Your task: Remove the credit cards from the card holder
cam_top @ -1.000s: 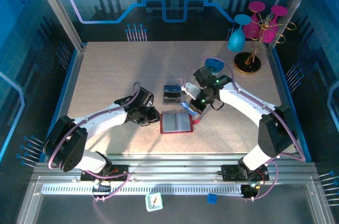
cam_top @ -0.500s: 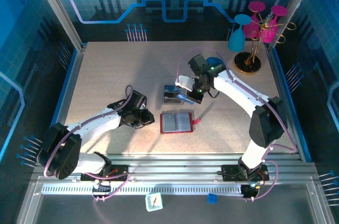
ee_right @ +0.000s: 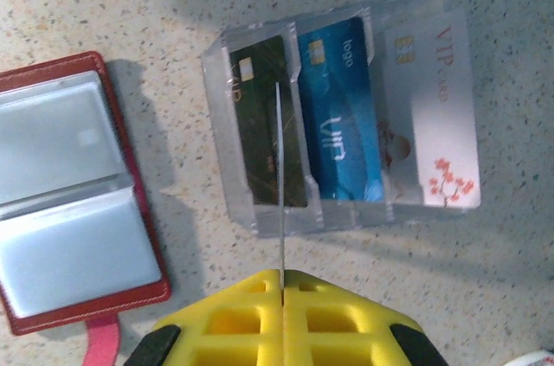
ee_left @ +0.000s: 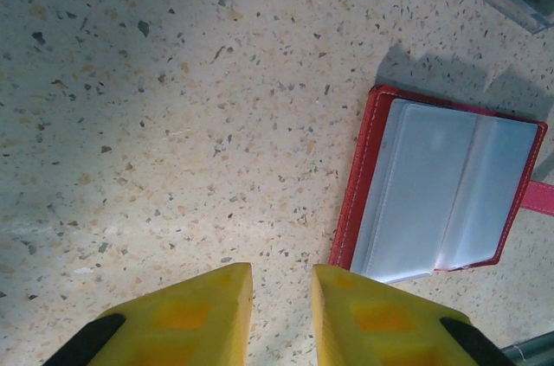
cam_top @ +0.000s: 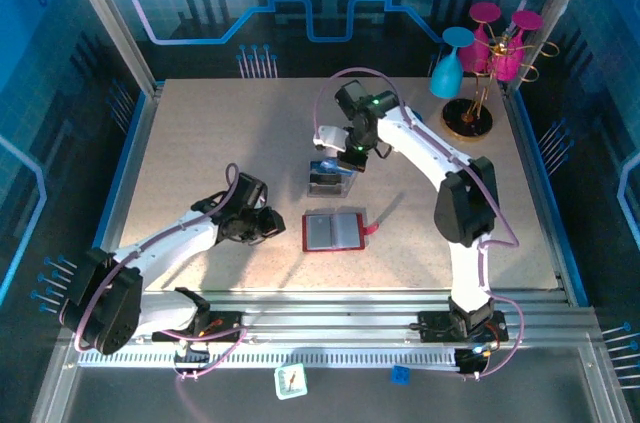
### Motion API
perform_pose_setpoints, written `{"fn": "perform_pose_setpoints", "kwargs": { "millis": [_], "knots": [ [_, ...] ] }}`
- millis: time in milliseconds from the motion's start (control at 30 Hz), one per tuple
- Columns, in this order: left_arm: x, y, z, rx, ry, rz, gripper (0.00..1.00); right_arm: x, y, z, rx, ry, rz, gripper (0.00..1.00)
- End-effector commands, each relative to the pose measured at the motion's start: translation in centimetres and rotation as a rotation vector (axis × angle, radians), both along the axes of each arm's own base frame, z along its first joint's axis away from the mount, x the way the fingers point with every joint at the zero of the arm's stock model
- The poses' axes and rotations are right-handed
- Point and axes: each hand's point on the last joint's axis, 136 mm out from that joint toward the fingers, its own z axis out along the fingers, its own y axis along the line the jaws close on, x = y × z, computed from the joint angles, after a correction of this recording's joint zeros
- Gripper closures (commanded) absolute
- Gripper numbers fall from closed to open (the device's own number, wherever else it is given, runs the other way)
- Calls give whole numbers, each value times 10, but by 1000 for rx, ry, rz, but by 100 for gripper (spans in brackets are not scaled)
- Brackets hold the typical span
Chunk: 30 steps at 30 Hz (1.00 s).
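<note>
Across the bench (cam_top: 200, 143), the card holder (cam_top: 333, 231) lies open just nearside of centre, pockets looking empty. Beyond it, the clear box (ee_right: 363, 215) has black, blue and white credit cards (ee_right: 338, 124) in its slots. The right gripper (ee_right: 281, 275) pinches one card (ee_right: 280, 176) edge-on above the black one's slot. Looks like drop-off: lower clear of the divider, release. The left gripper (ee_left: 281, 284) hangs beside the holder, narrowly parted and empty.
</note>
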Motion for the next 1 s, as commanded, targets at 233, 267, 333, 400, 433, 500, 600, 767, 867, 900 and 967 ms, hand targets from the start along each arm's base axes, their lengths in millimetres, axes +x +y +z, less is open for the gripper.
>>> {"fn": "perform_pose_setpoints", "kwargs": {
  "millis": [233,267,333,400,433,500,600,767,867,900,967],
  "knots": [
    [-8,6,-6,1,35,14,74,13,18,-15,-61,26,97,100],
    [-8,6,-7,2,35,11,74,15,20,-15,-61,24,99,100],
    [-8,6,-7,1,37,10,74,18,24,-19,-66,24,104,100],
    [-8,6,-8,-1,41,8,74,20,27,-22,-70,27,109,100],
    [-8,6,-9,-1,43,8,74,21,28,-24,-73,26,112,100],
    [-8,6,-9,-1,45,5,74,22,29,-29,-87,29,117,100],
    [-8,6,-11,-2,49,3,74,22,28,-30,-105,22,122,100],
    [-4,5,-10,-5,49,-1,74,19,25,-54,-148,66,128,100],
    [-3,4,-10,-6,51,-5,74,16,26,-58,-152,79,133,100],
    [-3,4,-10,-7,52,-4,74,16,27,-59,-153,81,134,100],
    [-2,3,-10,-9,51,-7,74,15,28,-60,-152,85,136,100]
  ]
}}
